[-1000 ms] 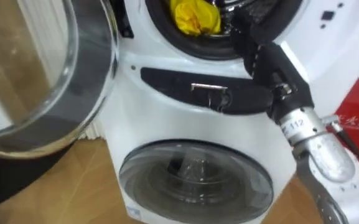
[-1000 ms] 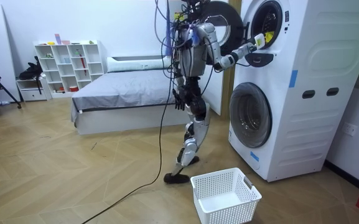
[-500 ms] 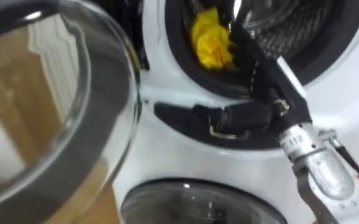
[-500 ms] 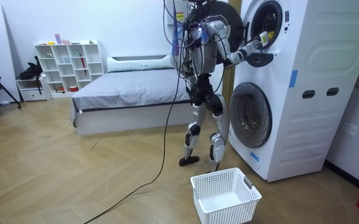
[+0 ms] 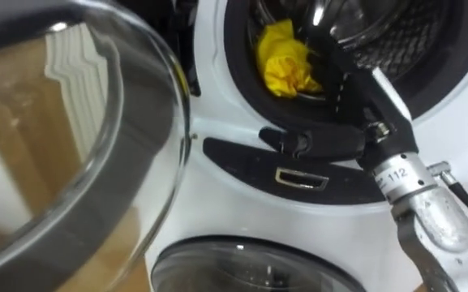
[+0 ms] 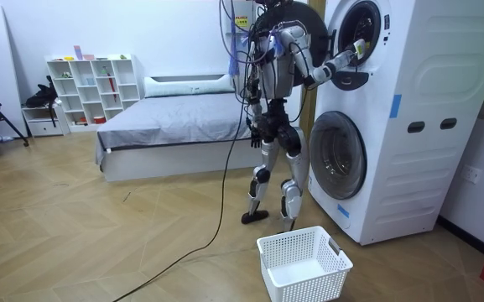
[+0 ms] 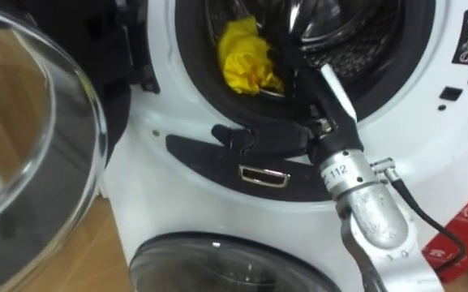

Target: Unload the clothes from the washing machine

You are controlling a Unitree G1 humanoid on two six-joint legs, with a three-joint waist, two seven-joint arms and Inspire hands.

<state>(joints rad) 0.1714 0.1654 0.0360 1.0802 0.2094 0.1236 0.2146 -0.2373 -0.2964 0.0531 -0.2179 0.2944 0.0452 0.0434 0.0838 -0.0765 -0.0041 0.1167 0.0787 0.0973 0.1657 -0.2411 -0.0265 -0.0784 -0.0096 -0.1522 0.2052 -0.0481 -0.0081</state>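
A crumpled yellow cloth (image 5: 286,69) lies at the front of the upper washing machine's drum (image 5: 396,40), against the dark door seal. My right hand (image 5: 355,97) reaches into the drum opening from the lower right. Its straight dark fingers (image 5: 324,50) run up along the cloth's right side, and its thumb (image 5: 298,143) points left over the lower rim. The hand is open and holds nothing. In the room view I stand close in front of the stacked machines, right arm raised to the upper drum (image 6: 357,33). My left hand (image 6: 256,127) hangs by my hip.
The round glass door (image 5: 71,162) of the upper machine stands swung open at my left. Below is the lower machine's shut door (image 5: 250,268). A white laundry basket (image 6: 303,264) sits on the floor before the machines. A bed (image 6: 166,126) stands behind me.
I have stepped closer to the machines and my view has shifted up. My right hand has gone from the lower rim further into the drum, beside the yellow cloth.
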